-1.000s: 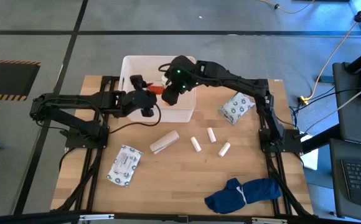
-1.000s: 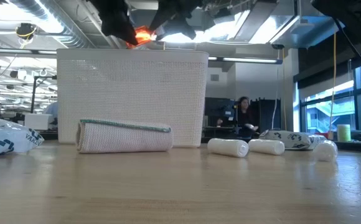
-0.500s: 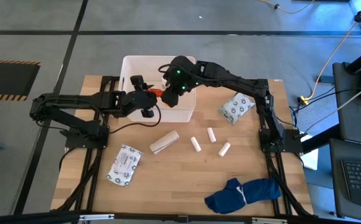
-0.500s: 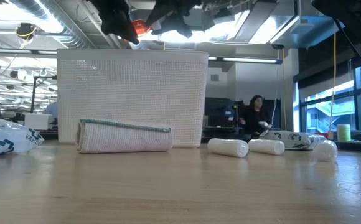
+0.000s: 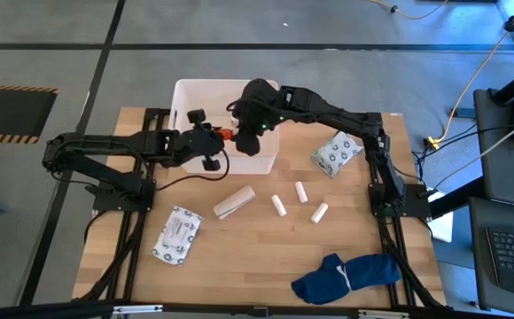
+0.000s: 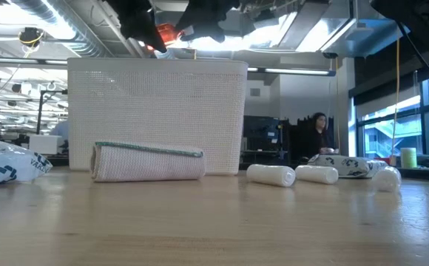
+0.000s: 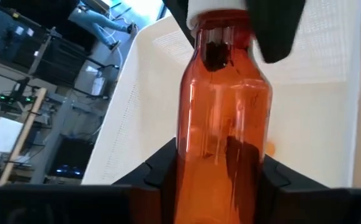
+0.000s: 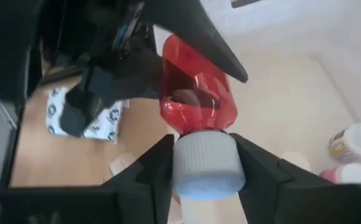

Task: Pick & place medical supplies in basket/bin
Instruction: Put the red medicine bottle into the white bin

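Observation:
An orange bottle point(image 5: 226, 135) with a white cap hangs in the air over the middle of the white bin point(image 5: 186, 93). Both grippers are shut on it. My left gripper point(image 5: 213, 140) holds its body from the table's left. My right gripper point(image 5: 250, 137) holds its cap from the right, over the bin. In the low view the bottle point(image 6: 163, 33) shows above the bin's wall point(image 6: 155, 118). A tan bandage roll point(image 5: 234, 201), three white cylinders point(image 5: 279, 206) and two printed packets point(image 5: 178, 235) point(image 5: 337, 152) lie on the table. My left gripper pinches the bottle's body point(image 7: 224, 149) between its two fingers point(image 7: 159, 180), one on each side of its lower part. The fingers come slanting down from the table's left and lie along the bottle. The bottle is clear of the bin and table, cap pointing to the table's right. My right gripper pinches the bottle's white cap point(image 8: 205, 165) between its two fingers point(image 8: 159, 168), one on each side. The fingers come from the table's right, in line with the bottle. The bottle's body point(image 8: 196, 93) sticks out beyond the fingertips toward my left gripper.
Other small bottles point(image 8: 355, 143) lie inside the bin. A dark blue cloth bundle point(image 5: 346, 275) lies near the table's front right. Bare wood shows between the roll, the cylinders and the near edge.
My right gripper has turned at the wrist and shifted a little beside the bottle over the bin. The bottle has stayed in the air between the two grippers, moving only slightly. In the room behind, a person has walked toward the right.

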Robot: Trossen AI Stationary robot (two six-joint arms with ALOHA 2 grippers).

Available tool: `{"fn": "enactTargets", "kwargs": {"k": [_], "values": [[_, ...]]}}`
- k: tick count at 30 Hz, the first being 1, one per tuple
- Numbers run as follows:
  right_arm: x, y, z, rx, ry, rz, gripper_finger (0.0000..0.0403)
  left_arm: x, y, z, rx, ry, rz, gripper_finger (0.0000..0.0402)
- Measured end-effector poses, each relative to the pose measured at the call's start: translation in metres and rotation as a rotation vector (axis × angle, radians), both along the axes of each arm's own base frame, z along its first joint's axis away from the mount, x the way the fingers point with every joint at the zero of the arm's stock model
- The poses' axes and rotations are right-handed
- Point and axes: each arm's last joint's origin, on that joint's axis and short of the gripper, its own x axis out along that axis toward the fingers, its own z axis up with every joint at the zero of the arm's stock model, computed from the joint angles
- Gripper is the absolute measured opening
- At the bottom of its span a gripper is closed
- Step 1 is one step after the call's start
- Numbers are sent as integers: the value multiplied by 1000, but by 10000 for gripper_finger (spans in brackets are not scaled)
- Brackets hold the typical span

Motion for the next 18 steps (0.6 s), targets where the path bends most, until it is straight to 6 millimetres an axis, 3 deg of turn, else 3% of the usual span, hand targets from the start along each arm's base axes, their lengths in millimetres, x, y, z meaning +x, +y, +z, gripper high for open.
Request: {"fn": "enactTargets", "kwargs": {"k": [10, 18], "values": [[-1, 3, -3, -150, 29, 151, 292, 1, -2, 0, -100, -66, -29, 119], [-6, 10, 3, -344, 82, 112, 321, -1, -5, 2, -261, -165, -43, 117]]}}
